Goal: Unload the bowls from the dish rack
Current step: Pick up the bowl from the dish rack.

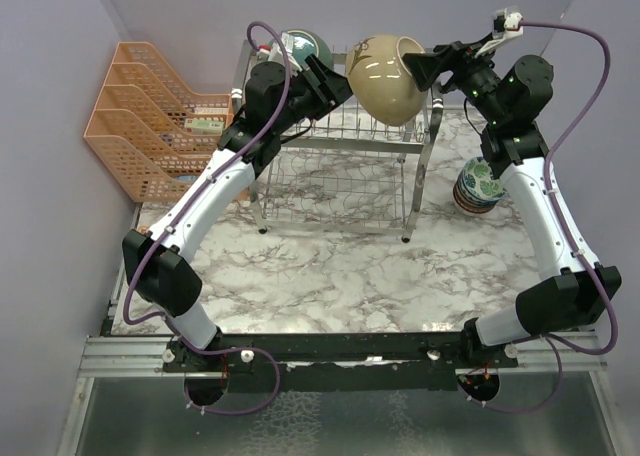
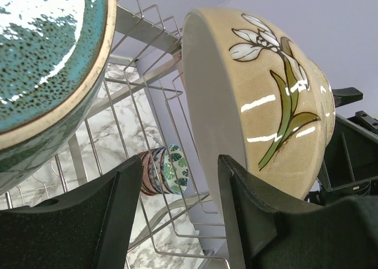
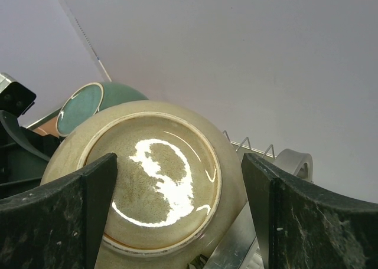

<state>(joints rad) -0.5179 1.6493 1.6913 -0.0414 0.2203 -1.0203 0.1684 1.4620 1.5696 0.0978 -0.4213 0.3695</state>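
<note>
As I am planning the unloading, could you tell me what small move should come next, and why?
Probably shift the left hand sideways until the rim of the cream flower-painted ceramic bowl, standing on the silver wire dish rack, sits between its open fingers; that gap holds nothing now.

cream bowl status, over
Left gripper open, close by rim of cream bowl. Right gripper open, jaws either side of its base, contact unclear. It stands on edge in dish rack top tier, teal bowl beside it.
</note>
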